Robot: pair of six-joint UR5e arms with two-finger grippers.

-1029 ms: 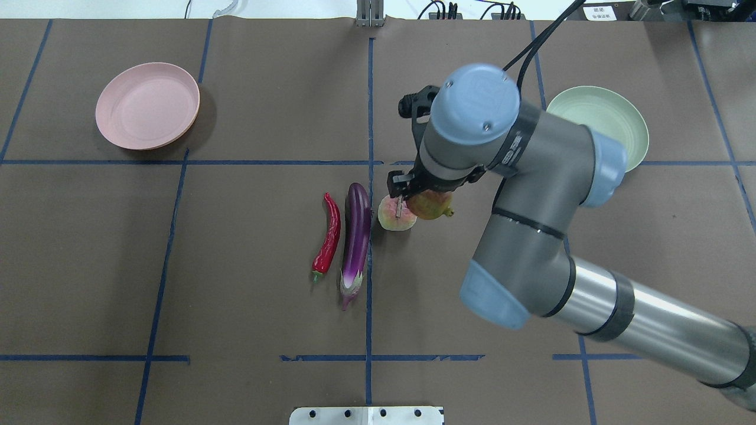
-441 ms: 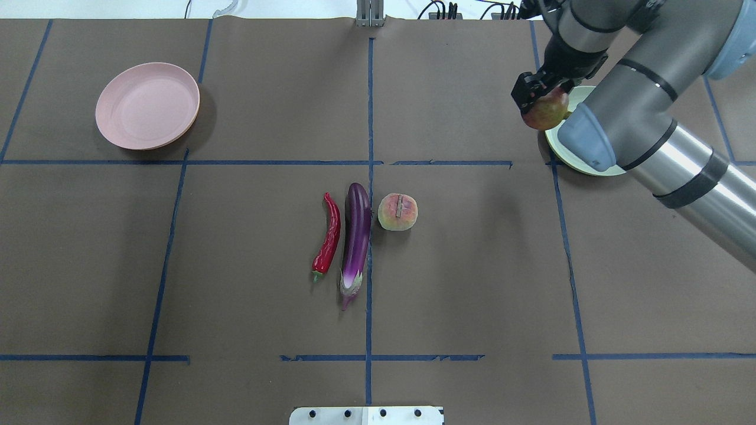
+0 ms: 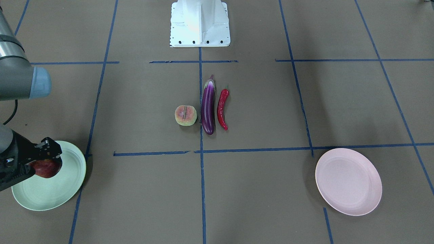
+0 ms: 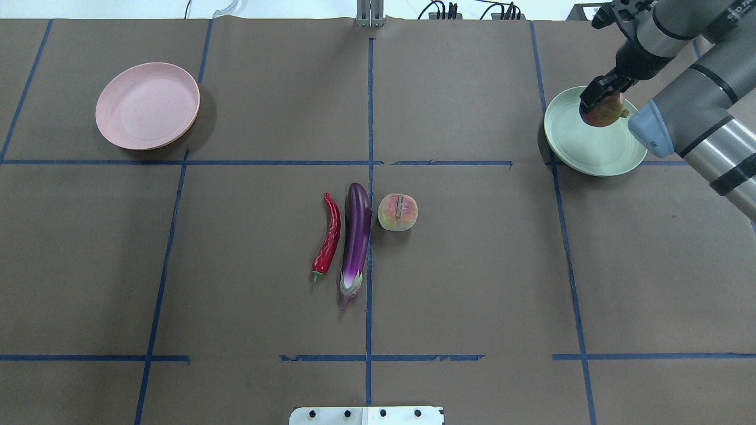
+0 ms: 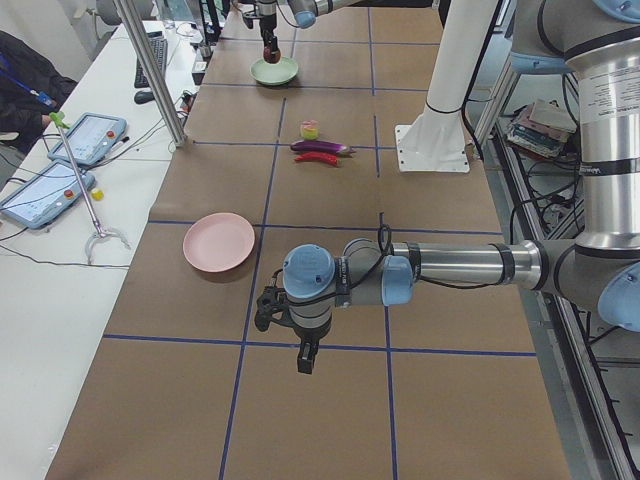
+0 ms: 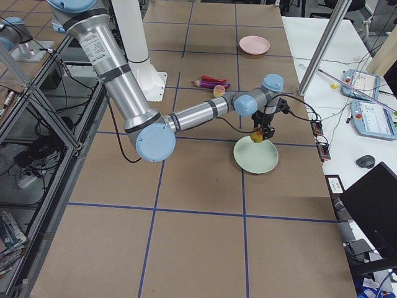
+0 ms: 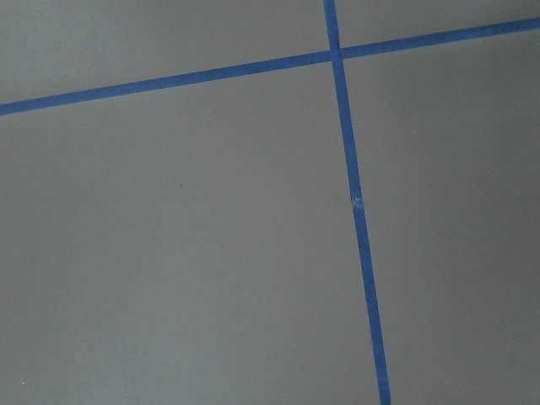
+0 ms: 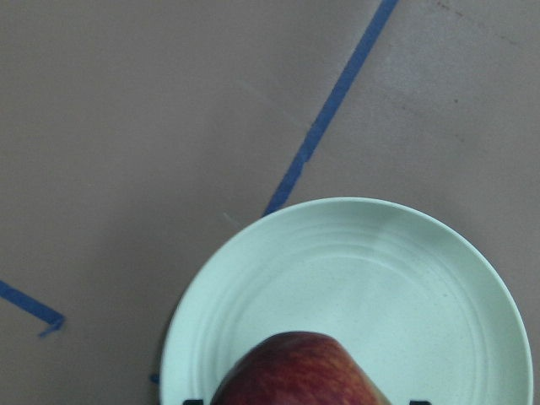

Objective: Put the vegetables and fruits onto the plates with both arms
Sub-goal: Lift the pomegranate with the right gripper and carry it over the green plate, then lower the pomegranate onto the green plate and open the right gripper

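My right gripper (image 4: 600, 103) is shut on the dark red-yellow pomegranate (image 4: 605, 113) and holds it just above the mint green plate (image 4: 590, 153). The right wrist view shows the pomegranate (image 8: 299, 371) over the plate (image 8: 371, 270). The peach (image 4: 397, 212), the purple eggplant (image 4: 357, 236) and the red chili (image 4: 329, 236) lie side by side at the table's middle. The pink plate (image 4: 147, 106) sits empty at the far left. My left gripper (image 5: 305, 355) shows only in the exterior left view, low over bare table; I cannot tell whether it is open or shut.
Blue tape lines (image 4: 369, 177) divide the brown table cover. The white base block (image 3: 200, 23) stands at the robot's edge. The right arm's forearm (image 4: 697, 124) reaches over the table's right side. Tablets and cables lie on the side bench (image 5: 70, 150).
My right arm lifted the pomegranate from beside the peach and carried it right and away to above the green plate. The other produce has not moved.
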